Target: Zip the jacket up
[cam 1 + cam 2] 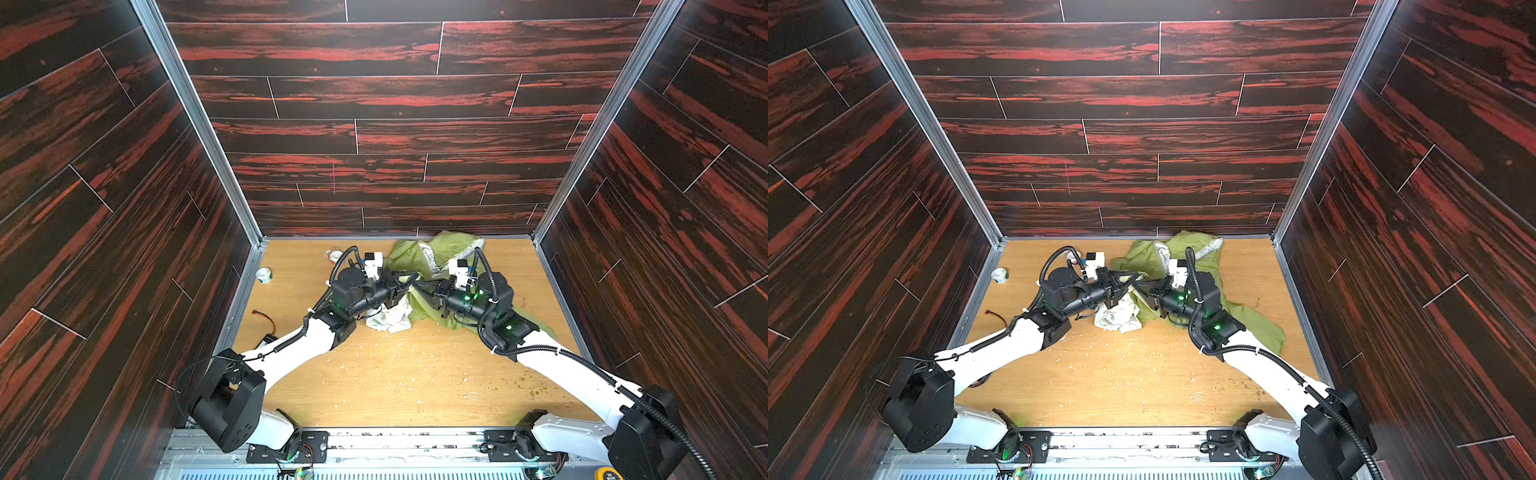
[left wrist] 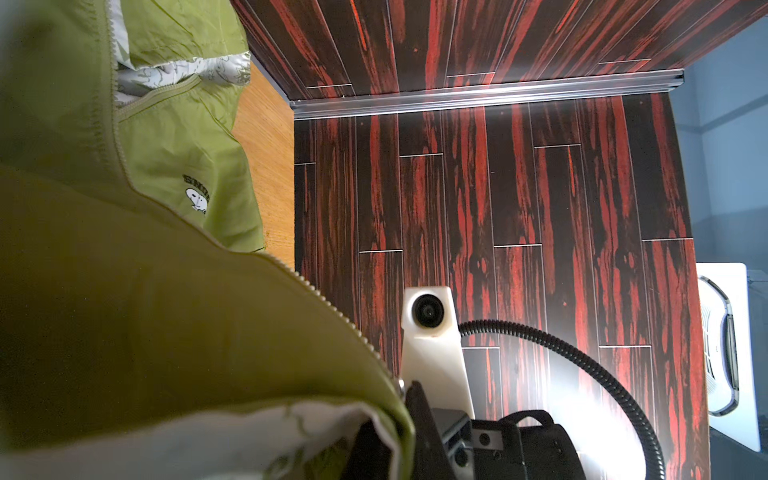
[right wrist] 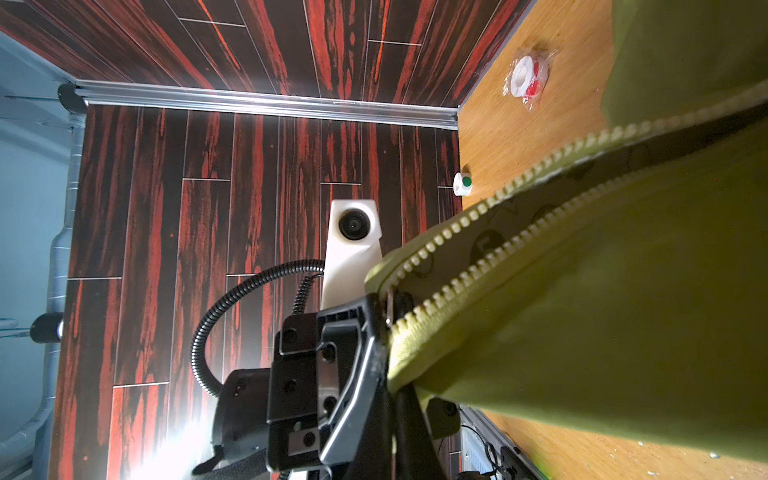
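As it lies crumpled on the table (image 1: 395, 386), lower centre-right in both top views, jacket (image 1: 444, 249) (image 1: 1183, 249) shows zipper (image 3: 473, 212) undone | left gripper (image 3: 386, 332) clamped on zipper end | right gripper (image 2: 409, 415) pinching jacket edge

Dark plank walls (image 1: 374, 95) streaked with red close the space at the back and both sides, joined at the corners by silver metal posts (image 1: 195, 120). The floor is a pale wood board (image 1: 395, 386) flecked with small whitish scraps (image 1: 365, 347). In the wrist views a bright glare (image 2: 582, 399) lies on the planks, and past the wall's edge shows a blue-grey room (image 3: 29, 166) with what may be a white appliance (image 2: 723, 353).
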Tool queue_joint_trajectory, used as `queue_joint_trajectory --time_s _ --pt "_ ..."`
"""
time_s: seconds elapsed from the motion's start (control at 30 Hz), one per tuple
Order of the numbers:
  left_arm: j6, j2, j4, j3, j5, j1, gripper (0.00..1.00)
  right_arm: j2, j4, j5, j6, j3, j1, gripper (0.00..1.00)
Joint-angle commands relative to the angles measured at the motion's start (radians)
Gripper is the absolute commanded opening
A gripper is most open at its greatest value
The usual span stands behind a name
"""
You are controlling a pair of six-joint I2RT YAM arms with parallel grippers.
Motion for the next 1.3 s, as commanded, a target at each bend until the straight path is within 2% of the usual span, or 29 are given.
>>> queue_joint_trajectory --time_s 0.0,0.23,0.4,0.47,0.57,0.8,1.07,1.27 --pt "-0.007 -0.010 0.092 -0.005 0.035 -0.003 0.00 -0.009 -0.027 -0.018 -0.014 0.019 -0.005 0.17" --pt "0.015 -0.008 0.102 0.002 0.090 -0.001 0.00 -0.136 -0.159 0.019 -0.087 0.025 -0.030 0.42" --pt "0.080 -0.032 0.108 -0.006 0.148 0.001 0.00 -0.252 -0.363 0.034 -0.183 0.083 -0.079 0.56" --pt "0.095 -0.037 0.125 -0.014 0.190 0.006 0.00 -0.272 -0.446 0.028 -0.220 0.121 -0.105 0.59" --pt "0.101 -0.034 0.152 -0.025 0.233 0.011 0.00 -0.258 -0.523 -0.031 -0.251 0.170 -0.151 0.59" --pt "0.098 -0.035 0.287 -0.081 0.239 0.011 0.00 -0.134 -0.487 -0.246 -0.266 0.222 -0.182 0.46" --pt "0.111 -0.046 0.257 -0.095 0.269 0.010 0.00 -0.033 -0.408 -0.323 -0.267 0.222 -0.195 0.46" --pt "0.113 -0.050 0.238 -0.113 0.278 0.009 0.00 0.040 -0.297 -0.392 -0.220 0.192 -0.202 0.43"
